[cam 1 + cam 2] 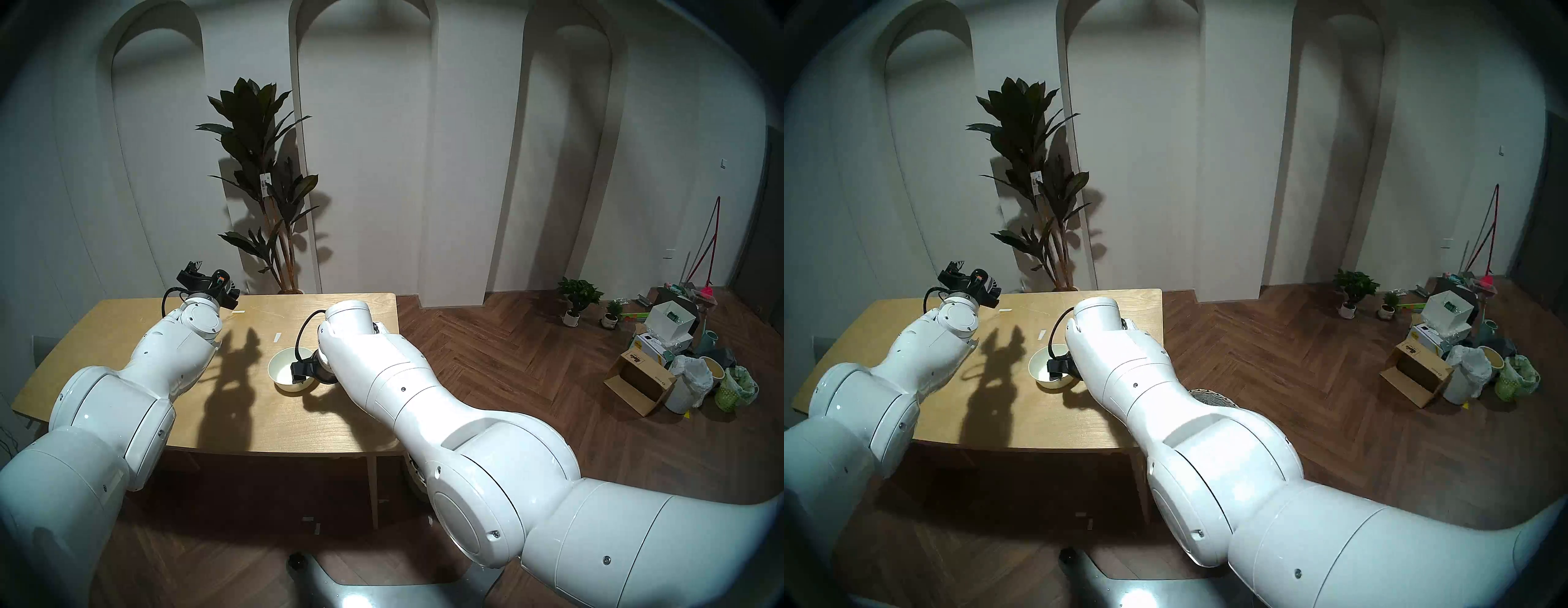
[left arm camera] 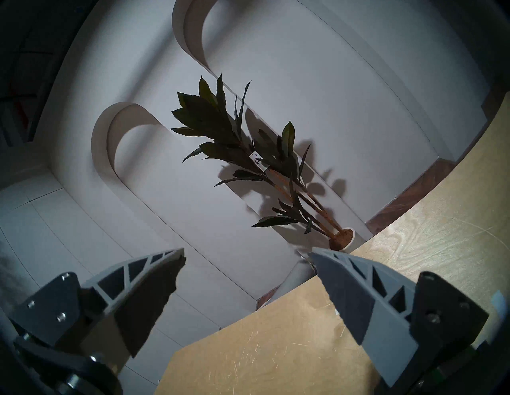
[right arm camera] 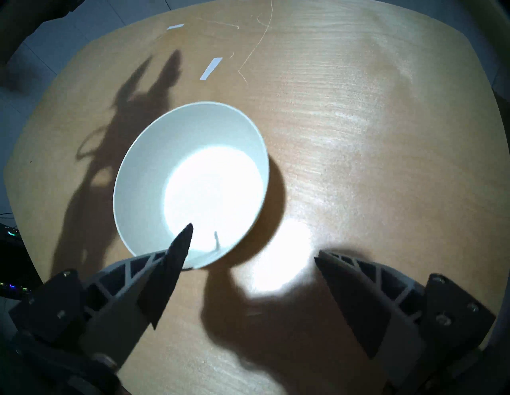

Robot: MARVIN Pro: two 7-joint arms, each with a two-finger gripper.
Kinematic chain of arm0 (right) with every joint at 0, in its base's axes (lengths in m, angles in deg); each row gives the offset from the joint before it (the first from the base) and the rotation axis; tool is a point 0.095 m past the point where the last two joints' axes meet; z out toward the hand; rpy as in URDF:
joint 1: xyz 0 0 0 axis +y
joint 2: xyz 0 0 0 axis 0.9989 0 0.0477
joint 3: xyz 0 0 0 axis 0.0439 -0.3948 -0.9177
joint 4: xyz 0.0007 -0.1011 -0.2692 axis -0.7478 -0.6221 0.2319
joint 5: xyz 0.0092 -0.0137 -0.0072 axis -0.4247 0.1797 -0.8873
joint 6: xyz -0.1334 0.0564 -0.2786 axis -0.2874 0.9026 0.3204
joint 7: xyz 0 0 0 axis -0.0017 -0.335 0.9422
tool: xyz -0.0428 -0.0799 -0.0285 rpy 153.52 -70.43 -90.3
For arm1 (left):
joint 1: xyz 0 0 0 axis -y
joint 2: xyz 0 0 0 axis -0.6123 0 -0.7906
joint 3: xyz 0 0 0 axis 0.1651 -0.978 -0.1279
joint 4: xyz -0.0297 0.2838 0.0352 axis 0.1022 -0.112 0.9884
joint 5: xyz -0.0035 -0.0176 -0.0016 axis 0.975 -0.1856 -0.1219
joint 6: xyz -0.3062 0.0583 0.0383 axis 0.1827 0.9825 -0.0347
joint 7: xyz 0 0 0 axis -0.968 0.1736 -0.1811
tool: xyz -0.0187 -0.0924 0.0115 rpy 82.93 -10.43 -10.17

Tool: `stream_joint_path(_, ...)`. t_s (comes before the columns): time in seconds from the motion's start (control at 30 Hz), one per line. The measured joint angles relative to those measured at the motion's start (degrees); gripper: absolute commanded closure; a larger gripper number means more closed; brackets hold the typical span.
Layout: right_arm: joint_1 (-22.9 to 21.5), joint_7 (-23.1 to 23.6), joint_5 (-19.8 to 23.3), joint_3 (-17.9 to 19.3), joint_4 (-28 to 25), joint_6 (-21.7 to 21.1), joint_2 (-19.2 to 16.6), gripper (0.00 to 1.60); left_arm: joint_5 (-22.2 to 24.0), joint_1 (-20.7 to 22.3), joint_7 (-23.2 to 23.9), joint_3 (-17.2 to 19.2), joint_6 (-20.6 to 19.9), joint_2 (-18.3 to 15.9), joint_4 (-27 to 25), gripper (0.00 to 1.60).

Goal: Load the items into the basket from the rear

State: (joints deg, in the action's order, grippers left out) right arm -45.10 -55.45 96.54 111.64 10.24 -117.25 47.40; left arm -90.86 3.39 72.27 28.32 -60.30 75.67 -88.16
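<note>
My right hand [image 3: 252, 242] is spread apart, one finger inside the white bowl [image 3: 190, 176] on the counter [image 3: 358, 138]. My left hand [image 2: 245, 253] is apart too, holding nothing.

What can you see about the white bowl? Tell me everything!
The bowl is round, plain cream-white and smooth, with a thin rim, sloping sides and a flat bottom. It is empty and stands upright on the wooden table, near the middle. The right gripper is open over its near edge: one finger reaches over the rim, the other stays outside. Whether that finger touches the bowl is unclear.
</note>
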Motion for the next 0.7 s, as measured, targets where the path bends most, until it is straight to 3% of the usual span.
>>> stream_joint_path(0.3,0.6,-0.8,2.8,-1.2,0.2,-1.4,0.0,0.0,0.7,-0.5,2.7,0.5,0.5,-0.6,-0.8,0.0)
stream_joint_path(0.33,0.7,-0.8,3.1,-1.4,0.2,-1.4,0.0,0.27,0.8,-0.6,3.0,0.5,0.6,-0.7,-0.9,0.0)
stream_joint_path(0.37,0.9,-0.9,3.5,-1.5,0.3,-1.4,0.0,0.88,1.0,-0.7,3.3,0.6,0.7,-0.7,-1.0,0.0)
stream_joint_path(0.4,1.0,-1.0,3.8,-1.6,0.3,-1.4,0.0,1.02,1.0,-0.7,3.6,0.6,0.7,-0.8,-1.1,0.0)
stream_joint_path(0.43,1.1,-1.1,4.2,-1.7,0.3,-1.4,0.0,1.4,1.2,-0.8,4.0,0.7,0.8,-0.9,-1.2,0.0)
stream_joint_path(0.47,1.2,-1.1,4.5,-1.8,0.3,-1.4,0.0,1.6,1.2,-0.9,4.2,0.7,0.8,-0.9,-1.3,0.0)
stream_joint_path(0.7,1.2,-1.3,7.1,-2.2,-0.5,-1.4,0.4,1.6,2.0,-1.3,6.3,1.0,1.3,-1.3,-2.0,0.0)
